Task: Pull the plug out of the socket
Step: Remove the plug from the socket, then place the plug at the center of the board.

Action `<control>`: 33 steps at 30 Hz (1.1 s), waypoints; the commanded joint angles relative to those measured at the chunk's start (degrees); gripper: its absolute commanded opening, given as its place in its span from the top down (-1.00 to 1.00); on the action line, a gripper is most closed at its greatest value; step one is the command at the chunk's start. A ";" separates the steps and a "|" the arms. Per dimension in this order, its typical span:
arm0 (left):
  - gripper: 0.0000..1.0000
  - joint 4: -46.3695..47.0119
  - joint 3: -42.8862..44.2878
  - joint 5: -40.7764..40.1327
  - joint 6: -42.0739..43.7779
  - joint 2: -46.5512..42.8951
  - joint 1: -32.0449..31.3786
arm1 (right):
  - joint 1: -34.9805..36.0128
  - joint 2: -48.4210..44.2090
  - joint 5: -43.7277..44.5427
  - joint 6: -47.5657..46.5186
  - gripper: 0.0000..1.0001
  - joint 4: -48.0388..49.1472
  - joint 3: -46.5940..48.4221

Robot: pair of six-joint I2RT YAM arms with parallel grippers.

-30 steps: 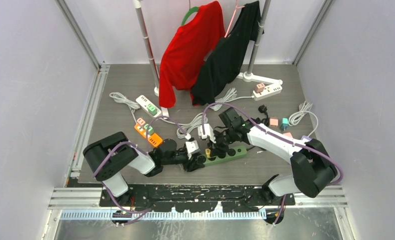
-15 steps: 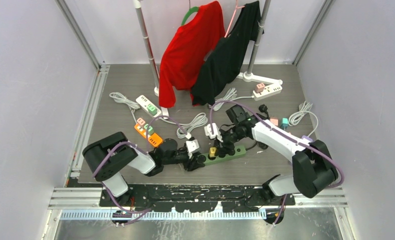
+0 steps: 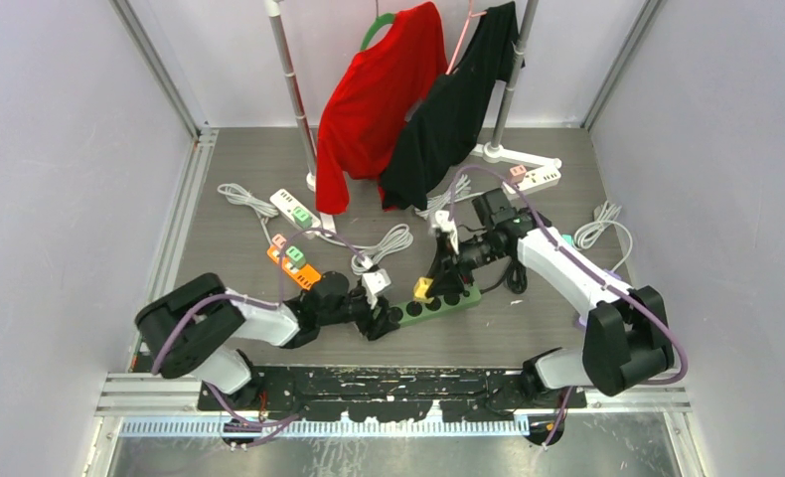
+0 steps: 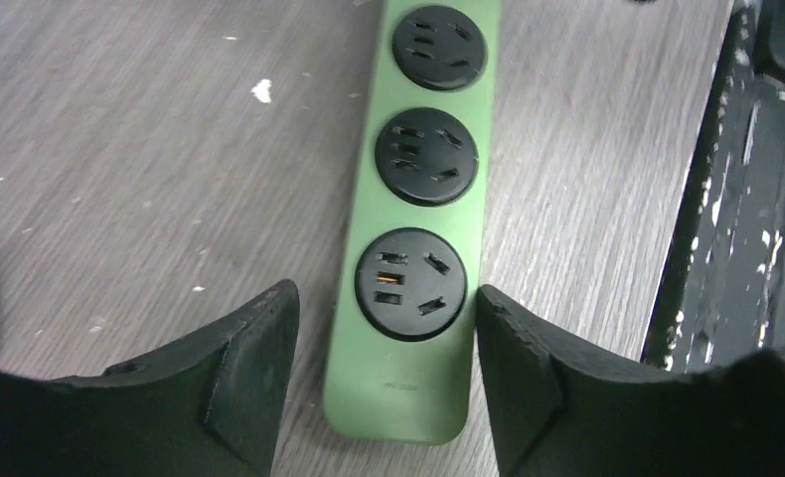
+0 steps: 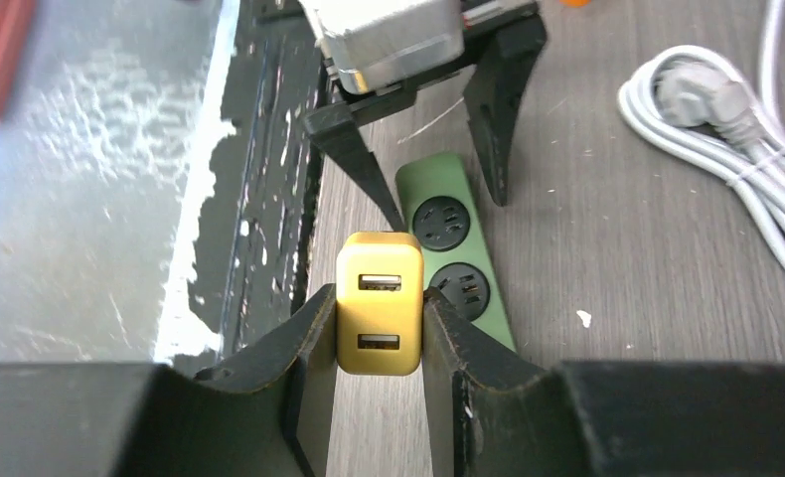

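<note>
Light, rigid and smooth-sided, the yellow plug (image 5: 379, 303) sits pinched by its flat flanks in the right jaws, at 12 o'clock of the green socket strip (image 4: 408, 248), whose end the parted left jaws straddle.

Light: bright, even, from overhead; shadows soft and short. Glare: white sheen on metal ledge (image 5: 90, 199), right wrist view. Focus: plug (image 5: 379, 303) and counter (image 4: 120, 149) sharp; left pincer (image 4: 387, 308) fingers (image 4: 239, 378) dark, slightly soft.
</note>
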 commanded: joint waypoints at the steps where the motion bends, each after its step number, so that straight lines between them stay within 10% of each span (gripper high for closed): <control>1: -0.39 -10.48 3.75 -5.24 -2.54 -8.28 1.05 | -3.49 -0.98 -8.12 21.62 0.98 10.17 2.12; 13: -0.73 -34.15 11.51 -7.89 -9.13 -26.71 1.14 | -7.78 3.46 -4.33 54.83 0.98 25.58 3.19; 33: -0.92 -56.34 32.70 -22.41 -25.84 -19.14 -2.36 | -7.88 13.82 -3.22 62.20 0.96 20.94 7.15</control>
